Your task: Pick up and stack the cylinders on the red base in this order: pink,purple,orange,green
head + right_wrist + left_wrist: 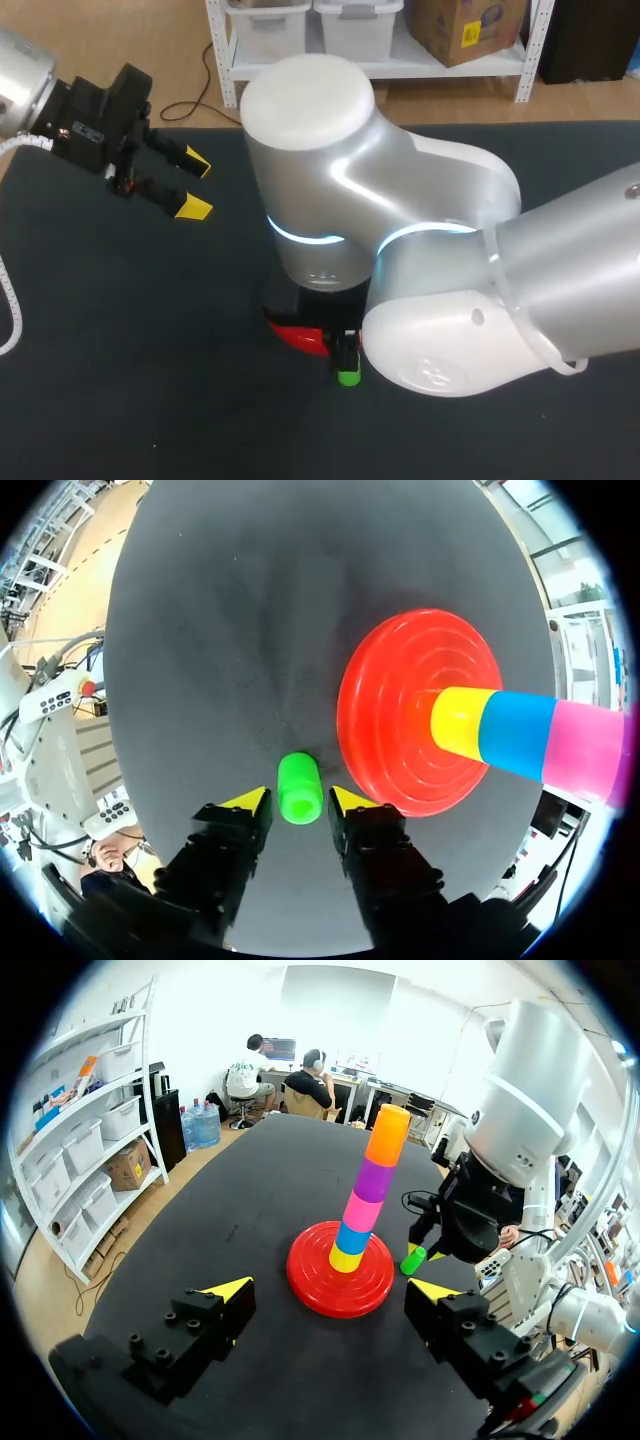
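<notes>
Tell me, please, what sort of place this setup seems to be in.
Probably a robotics lab test bench: a left arm and right arm stand over a black table, with coloured cylinders stacked on a red base and a green cylinder lying beside it.

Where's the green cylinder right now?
In the right wrist view, the green cylinder lies on the table between the open fingers of my right hand, just beside the red base.
</notes>
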Tool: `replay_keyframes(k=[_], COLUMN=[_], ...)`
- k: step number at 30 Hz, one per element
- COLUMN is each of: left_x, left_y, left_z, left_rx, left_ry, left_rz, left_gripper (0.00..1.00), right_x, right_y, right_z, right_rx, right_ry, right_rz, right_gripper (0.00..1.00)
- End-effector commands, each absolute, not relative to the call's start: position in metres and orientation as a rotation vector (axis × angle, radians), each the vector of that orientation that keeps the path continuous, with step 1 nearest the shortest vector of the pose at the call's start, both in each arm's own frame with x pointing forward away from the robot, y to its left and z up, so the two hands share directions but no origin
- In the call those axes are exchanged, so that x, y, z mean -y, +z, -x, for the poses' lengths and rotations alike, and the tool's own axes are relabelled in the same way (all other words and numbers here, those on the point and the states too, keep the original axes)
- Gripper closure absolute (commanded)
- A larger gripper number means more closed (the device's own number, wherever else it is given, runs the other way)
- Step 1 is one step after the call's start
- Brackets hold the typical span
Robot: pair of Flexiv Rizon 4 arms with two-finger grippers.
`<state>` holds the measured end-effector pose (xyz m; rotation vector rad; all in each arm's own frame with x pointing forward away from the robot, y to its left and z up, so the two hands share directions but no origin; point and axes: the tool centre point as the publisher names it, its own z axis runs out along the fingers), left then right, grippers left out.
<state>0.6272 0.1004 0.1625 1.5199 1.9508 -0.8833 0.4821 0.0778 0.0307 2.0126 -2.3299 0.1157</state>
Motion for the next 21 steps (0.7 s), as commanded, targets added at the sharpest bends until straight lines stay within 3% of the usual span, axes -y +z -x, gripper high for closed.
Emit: replay_keyframes(k=[1, 4, 7, 21], left_x=[-0.101, -0.101, -0.101, -0.101], left_y=[0.162, 0.162, 0.162, 0.162], left_z=[-0.627, -0.627, -0.627, -0.627], left_rx=[-1.947, -1.947, -1.947, -1.947], left_ry=[-0.883, -0.883, -0.883, -0.883], left_rz=[-1.519, -1.519, -1.519, -1.519], left_gripper=[0.0, 0.0, 0.0, 0.0], right_x=[-0.076, -0.076, -0.076, -0.068], right_y=[0.03, 0.03, 0.03, 0.117], right_z=[-0.481, -0.48, -0.48, -0.513], right_rx=[2.338, 2.338, 2.34, 2.343], right_ry=[0.109, 0.104, 0.099, 0.095], right_rz=[-2.014, -2.012, -2.007, -2.049], right_gripper=[0.67, 0.75, 1.0, 1.0])
